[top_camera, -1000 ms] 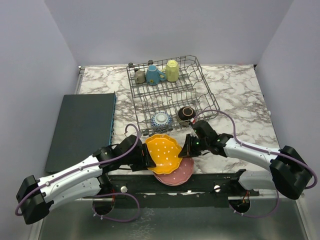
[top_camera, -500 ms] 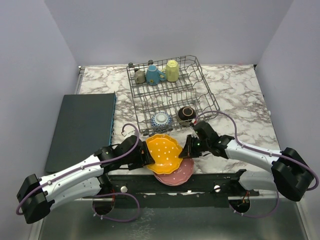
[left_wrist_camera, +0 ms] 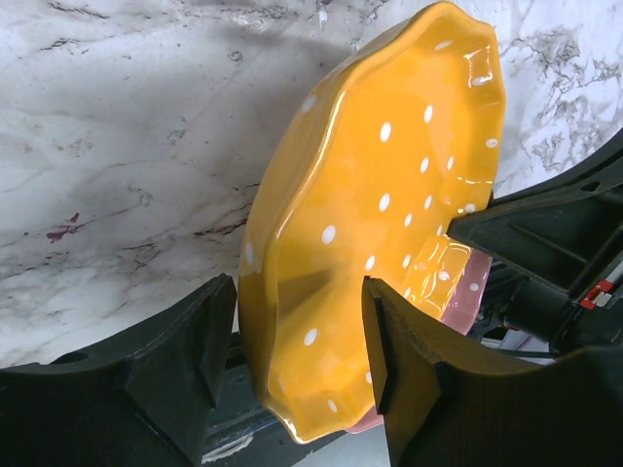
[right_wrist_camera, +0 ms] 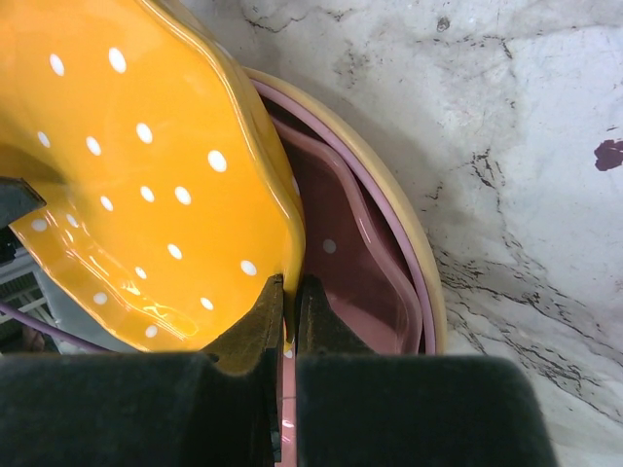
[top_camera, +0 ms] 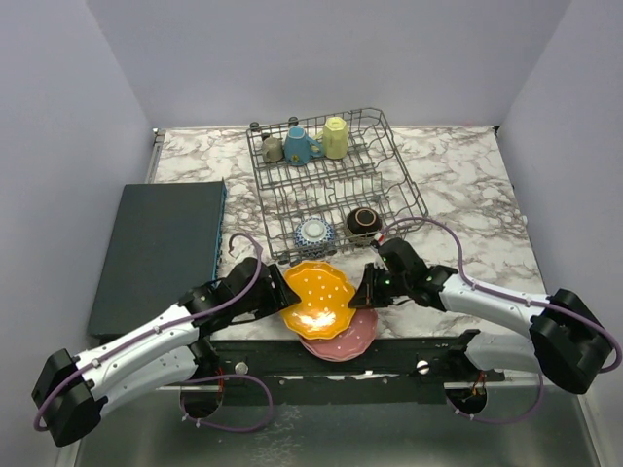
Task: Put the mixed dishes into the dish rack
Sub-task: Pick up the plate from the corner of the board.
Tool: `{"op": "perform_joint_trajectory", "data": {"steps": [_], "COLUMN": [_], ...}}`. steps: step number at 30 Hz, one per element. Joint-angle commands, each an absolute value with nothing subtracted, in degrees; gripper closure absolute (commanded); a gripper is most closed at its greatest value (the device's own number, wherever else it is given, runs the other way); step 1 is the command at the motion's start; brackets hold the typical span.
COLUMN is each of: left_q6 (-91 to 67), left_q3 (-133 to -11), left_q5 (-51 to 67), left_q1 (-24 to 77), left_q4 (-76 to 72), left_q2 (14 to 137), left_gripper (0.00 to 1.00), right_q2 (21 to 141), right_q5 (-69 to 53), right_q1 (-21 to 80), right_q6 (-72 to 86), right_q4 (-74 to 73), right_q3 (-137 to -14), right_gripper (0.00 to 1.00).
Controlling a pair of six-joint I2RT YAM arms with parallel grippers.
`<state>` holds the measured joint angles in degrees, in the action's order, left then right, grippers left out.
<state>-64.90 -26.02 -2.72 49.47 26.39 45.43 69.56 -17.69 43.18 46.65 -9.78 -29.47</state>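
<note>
A scalloped orange plate with white dots (top_camera: 316,297) is tilted up above a stack of pink plates (top_camera: 348,337) near the table's front edge. My right gripper (top_camera: 366,291) is shut on the orange plate's right rim; in the right wrist view (right_wrist_camera: 290,316) both fingers pinch the rim (right_wrist_camera: 175,195) over the pink stack (right_wrist_camera: 365,263). My left gripper (top_camera: 281,293) is open, and its jaws straddle the plate's left rim (left_wrist_camera: 370,224) with gaps on both sides (left_wrist_camera: 297,360). The dish rack (top_camera: 405,167) stands behind.
The rack holds a grey mug (top_camera: 273,149), a blue mug (top_camera: 300,146) and a yellow mug (top_camera: 335,138) at the back, and a patterned bowl (top_camera: 314,233) and a brown bowl (top_camera: 363,222) at the front. A dark flat mat (top_camera: 161,253) lies at the left.
My left arm has moved in, so its open jaws now sit around the orange plate's left rim. The plate has tilted a little. The right arm has hardly moved.
</note>
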Motion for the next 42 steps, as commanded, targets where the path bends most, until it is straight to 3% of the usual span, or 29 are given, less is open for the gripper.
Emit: {"op": "perform_joint_trajectory", "data": {"steps": [1, 14, 22, 25, 29, 42], "left_q6": [-64.64, -65.74, -63.95, -63.55, -63.06, -63.63], "left_q3": [-23.22, -19.21, -20.46, -20.91, -22.0, -25.17], "left_q5": [2.05, 11.64, 15.91, 15.91, 16.11, 15.27], "left_q1": [47.19, 41.12, 40.88, 40.79, 40.77, 40.68], "left_q4": [20.72, 14.39, 12.86, 12.92, 13.3, 15.24], "left_q2": [43.2, 36.24, 36.97, 36.74, 36.37, 32.7], "left_gripper": [0.42, 0.57, 0.8, 0.98, 1.0, 1.0], "right_q2": [68.37, 70.52, 71.54, 71.47, 70.52, 61.61], "right_q5": [-17.66, -18.54, -18.37, -17.95, -16.69, -12.71], "right_q1": [43.54, 43.75, 44.11, 44.2, 44.16, 44.19], "right_q6": [47.88, 47.87, 47.99, 48.06, 47.98, 48.55], "right_q4": [-7.75, -6.15, -5.44, -5.93, -7.54, -14.41], "right_q3": [-27.95, -27.94, -28.92, -29.56, -30.25, -31.85], "right_gripper": [1.0, 1.0, 1.0, 1.0, 1.0, 0.66]}}
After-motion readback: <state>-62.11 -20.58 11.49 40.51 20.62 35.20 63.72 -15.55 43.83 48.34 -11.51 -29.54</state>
